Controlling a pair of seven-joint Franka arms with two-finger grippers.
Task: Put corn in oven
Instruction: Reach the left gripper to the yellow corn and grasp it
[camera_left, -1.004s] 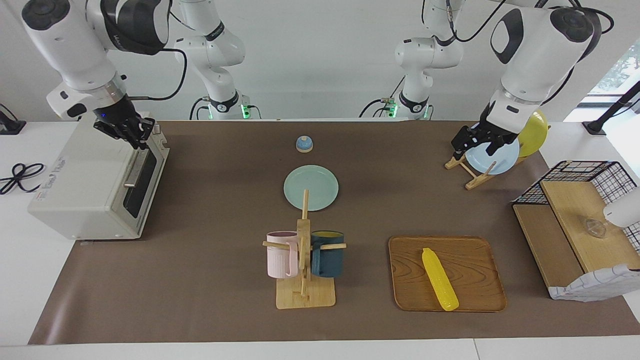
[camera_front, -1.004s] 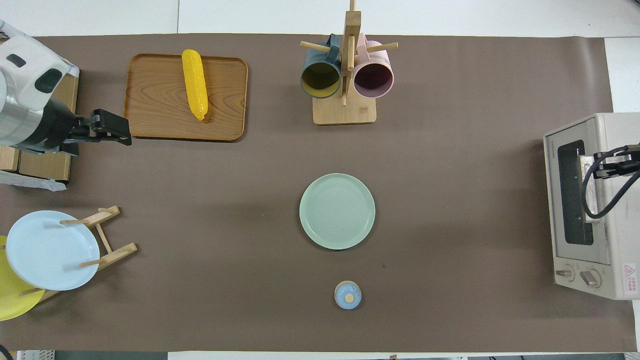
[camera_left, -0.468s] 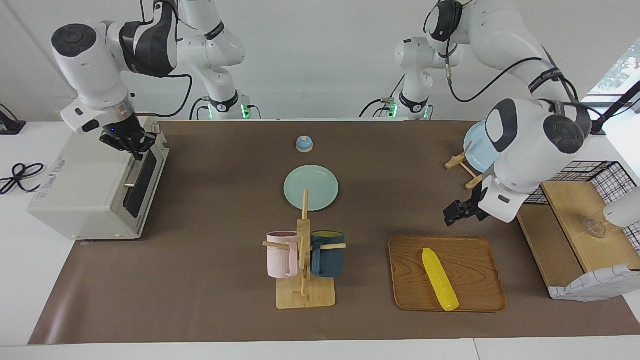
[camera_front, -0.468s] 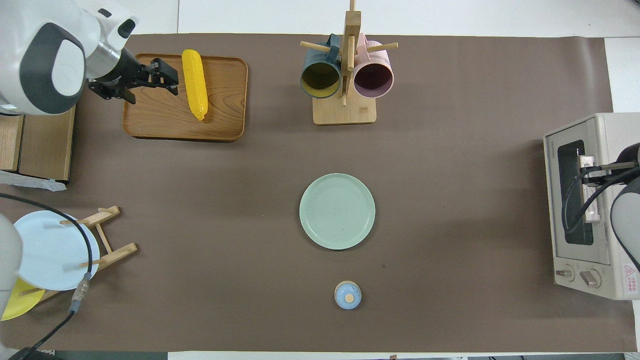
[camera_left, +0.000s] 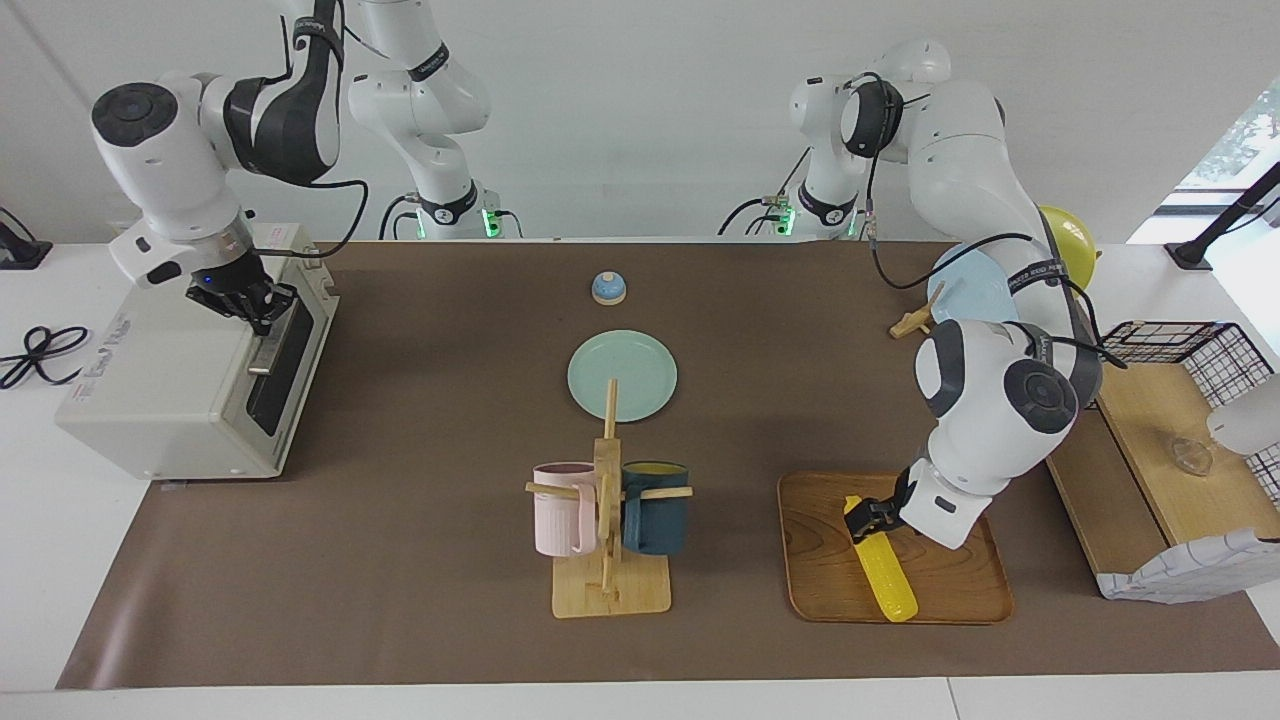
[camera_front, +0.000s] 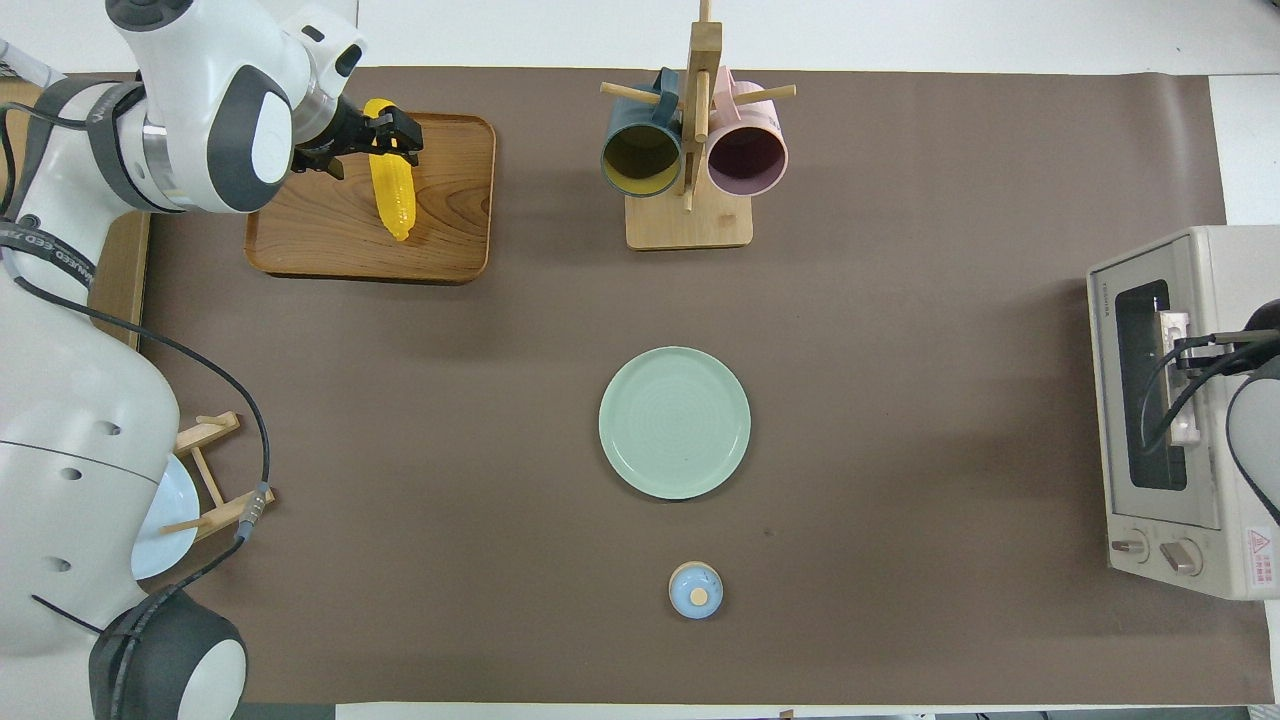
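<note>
The yellow corn (camera_left: 886, 585) (camera_front: 396, 200) lies on a wooden tray (camera_left: 950, 592) (camera_front: 450, 225) toward the left arm's end of the table. My left gripper (camera_left: 868, 516) (camera_front: 388, 136) hangs open just over the corn, one finger on each side of it; I cannot tell whether it touches. The cream-white oven (camera_left: 150, 400) (camera_front: 1235, 265) stands at the right arm's end with its door closed. My right gripper (camera_left: 252, 308) (camera_front: 1187, 345) is shut on the door's silver handle (camera_left: 266, 346) (camera_front: 1183, 420), near the middle of it.
A wooden mug rack (camera_left: 608, 585) (camera_front: 690, 215) with a pink and a dark blue mug stands beside the tray. A green plate (camera_left: 622, 375) (camera_front: 674, 422) and a small blue knob (camera_left: 608, 288) (camera_front: 695, 589) lie mid-table. A plate rack (camera_left: 915, 322) and a wire-sided shelf (camera_left: 1165, 440) flank the left arm.
My left arm swung from the plate rack out to the tray and came down over the corn. My right gripper sank onto the oven handle and closed.
</note>
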